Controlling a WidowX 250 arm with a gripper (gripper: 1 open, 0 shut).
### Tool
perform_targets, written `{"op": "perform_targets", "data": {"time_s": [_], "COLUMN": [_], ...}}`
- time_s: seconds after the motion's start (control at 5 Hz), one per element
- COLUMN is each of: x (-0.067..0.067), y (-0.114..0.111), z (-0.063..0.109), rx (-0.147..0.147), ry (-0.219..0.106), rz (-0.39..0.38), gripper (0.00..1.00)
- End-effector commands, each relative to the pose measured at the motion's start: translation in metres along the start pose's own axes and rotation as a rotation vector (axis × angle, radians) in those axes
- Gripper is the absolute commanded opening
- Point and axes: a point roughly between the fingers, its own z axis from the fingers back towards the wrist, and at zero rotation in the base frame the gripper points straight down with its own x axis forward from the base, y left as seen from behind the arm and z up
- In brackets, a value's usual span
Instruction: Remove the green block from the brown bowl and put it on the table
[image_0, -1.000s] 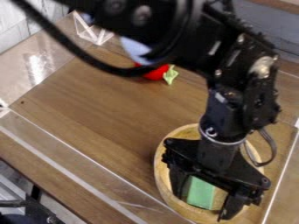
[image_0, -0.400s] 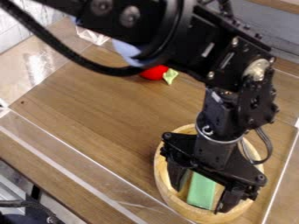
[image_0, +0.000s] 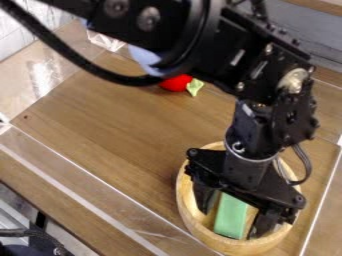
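While the brown bowl (image_0: 201, 222) is sitting close to the table's (image_0: 94, 140) near right corner, the black robot arm (image_0: 254, 90) is reaching straight down into it, its gripper (image_0: 242, 213) standing with jaws spread wide on either side of the green block (image_0: 235, 214). The block is lying inside the bowl, between the fingers, and whether the pads are touching it cannot be told. The bowl's round, pale wooden rim is leaving only a narrow strip of tabletop before the raised clear edging that is running along the table's front. To the left and behind, a broad stretch of brown wood-grain surface is lying open. Far back, near the arm's upper links, a red object (image_0: 174, 84) and a small light-green piece (image_0: 194, 88) are resting together, well apart from the bowl. The arm's bulky dark body is hiding much of the table's rear.
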Motion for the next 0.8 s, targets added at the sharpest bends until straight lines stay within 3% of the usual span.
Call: {"op": "perform_targets", "data": {"time_s": [0.0,0.6], "x": [0.0071,0.0084], "y": [-0.007,-0.0065], "z": [0.0082,0.0027], "rx": [-0.02,-0.012], "ry": [-0.041,-0.054], "rz": [-0.004,0.014], "gripper": [1.0,1.0]}}
